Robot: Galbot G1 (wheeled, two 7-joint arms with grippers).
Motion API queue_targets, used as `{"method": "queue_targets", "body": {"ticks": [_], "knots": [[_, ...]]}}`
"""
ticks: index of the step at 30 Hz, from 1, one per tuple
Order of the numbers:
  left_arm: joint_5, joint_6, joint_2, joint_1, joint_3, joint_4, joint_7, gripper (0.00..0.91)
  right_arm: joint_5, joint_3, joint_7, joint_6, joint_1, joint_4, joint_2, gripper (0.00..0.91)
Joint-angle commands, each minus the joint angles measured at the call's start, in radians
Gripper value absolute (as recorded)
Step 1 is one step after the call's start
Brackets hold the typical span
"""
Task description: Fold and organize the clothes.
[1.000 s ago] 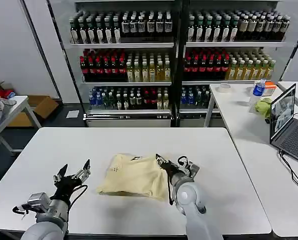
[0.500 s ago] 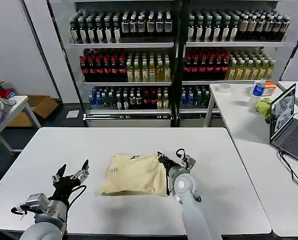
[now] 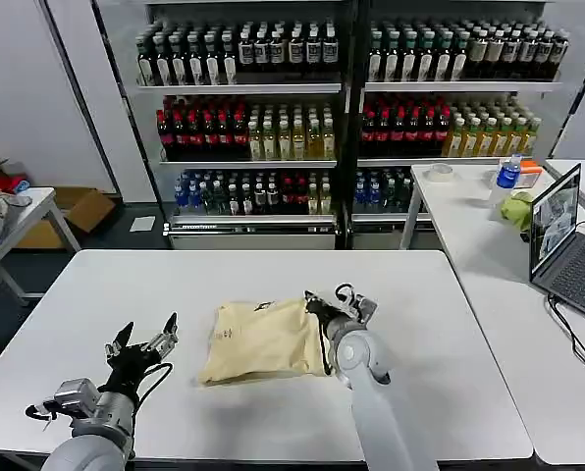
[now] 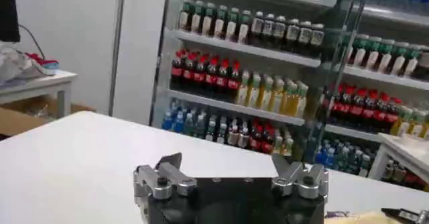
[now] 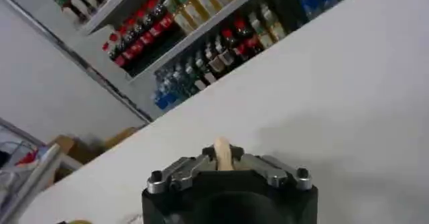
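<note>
The clothes [image 3: 261, 341], a pale cream T-shirt with a small neck label, lie partly folded in the middle of the white table [image 3: 450, 324]. My right gripper [image 3: 317, 311] is at the shirt's right edge, shut on a fold of it. In the right wrist view a strip of cream fabric [image 5: 222, 153] stands pinched between the fingers of the right gripper [image 5: 222, 157]. My left gripper [image 3: 145, 340] hovers over the table to the left of the shirt, open and holding nothing. The left wrist view has the left gripper [image 4: 230, 172] with its fingertips spread wide over bare table.
Behind the table stand shelves of bottles [image 3: 342, 108]. A second table on the right carries a laptop [image 3: 565, 245], a green cloth lump [image 3: 516, 210] and a blue-capped bottle [image 3: 507, 179]. A third table [image 3: 8, 231] and cardboard boxes [image 3: 77, 211] are at the far left.
My right gripper has carried the shirt's right edge away from me, drawing the lower right corner in. The left arm has stayed put.
</note>
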Motion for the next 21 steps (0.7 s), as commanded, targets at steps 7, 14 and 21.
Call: {"method": "queue_targets", "body": {"ticks": [7,14,21], "knots": [[0.023,0.000,0.007,-0.013,0.020,-0.008,0.002,0.907,-0.561,-0.039,-0.029,0.248,-0.214,0.268,-0.181,0.907],[0.032,-0.001,0.021,-0.014,0.020,-0.005,0.003,0.907,-0.739,-0.004,-0.025,0.341,-0.341,0.358,-0.205,0.907],[0.058,-0.004,0.027,-0.003,0.019,-0.006,0.006,0.907,-0.844,0.053,-0.023,0.372,-0.500,0.468,-0.201,0.907]]}}
